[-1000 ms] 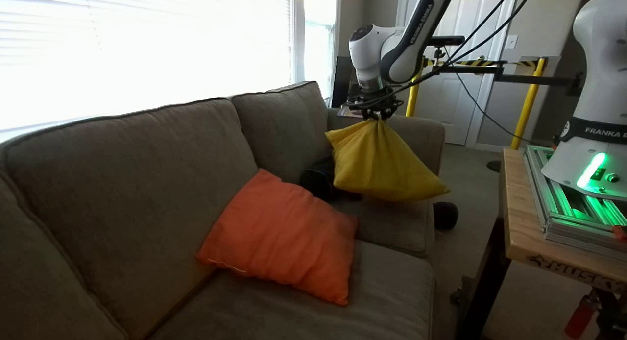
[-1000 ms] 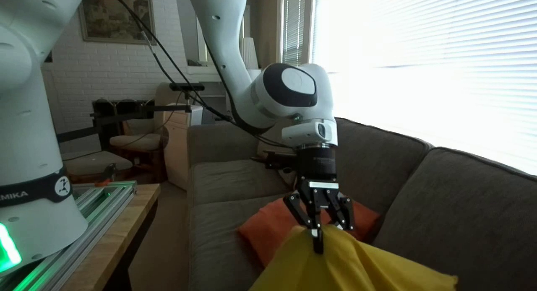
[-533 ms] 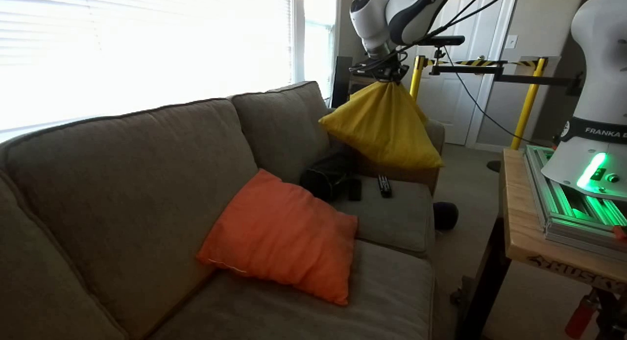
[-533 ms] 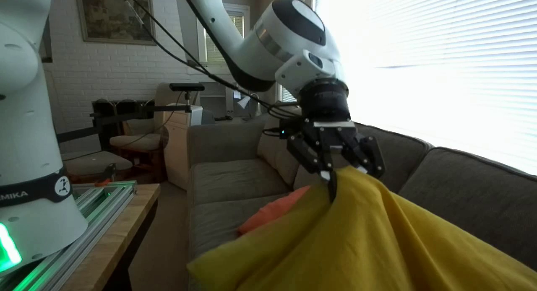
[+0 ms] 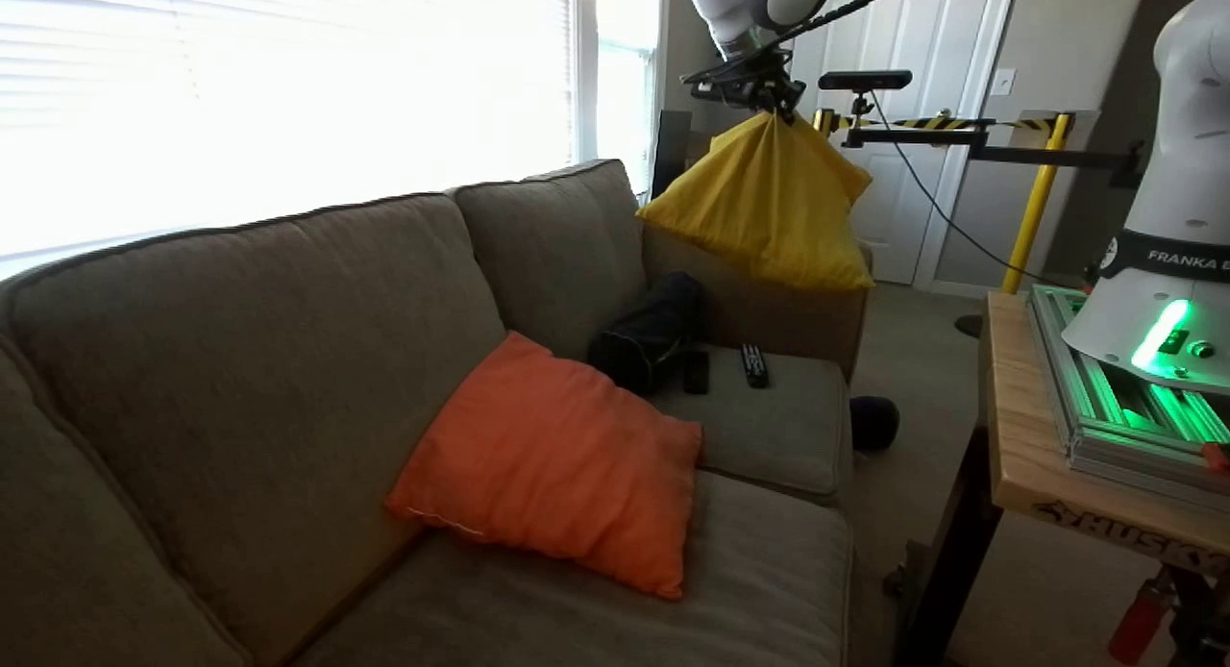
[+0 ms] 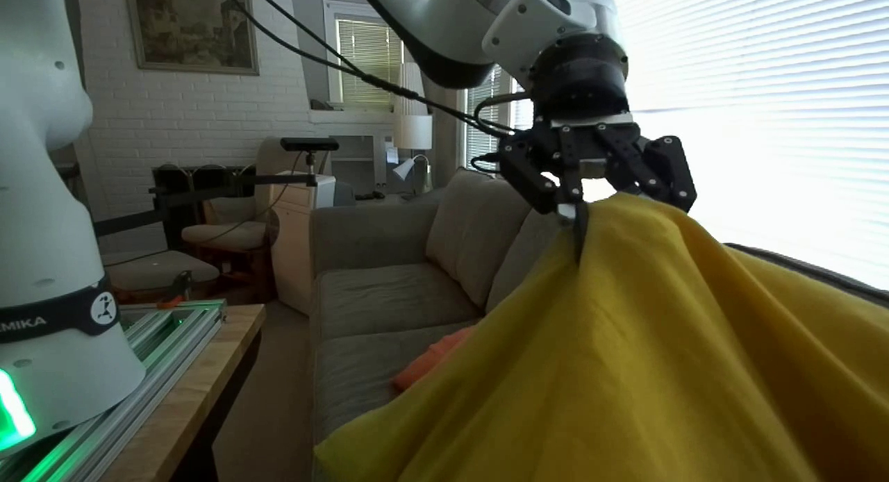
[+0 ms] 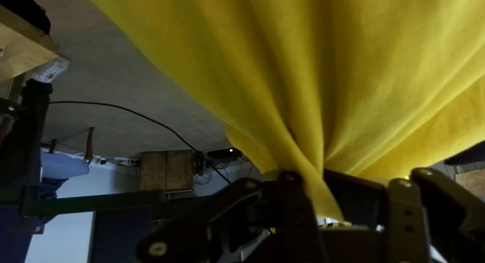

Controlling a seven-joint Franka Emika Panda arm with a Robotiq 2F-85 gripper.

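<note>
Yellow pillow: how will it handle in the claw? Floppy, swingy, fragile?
The yellow pillow looks floppy: it bunches into folds where the claw pinches it. It may swing, since it hangs from that one gathered spot. Probably not fragile: it looks soft, with no hard parts showing.

A home living room; sofa (image 5: 288,350), lamp (image 6: 414,132), framed painting (image 6: 189,29) show it.

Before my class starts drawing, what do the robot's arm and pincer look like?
The arm is white and rounded, with dark trim. Its base has a black band lettered FRANKA and a green light. Black cables lead toward a black, jointed pincer dotted with silvery bolts.
</note>
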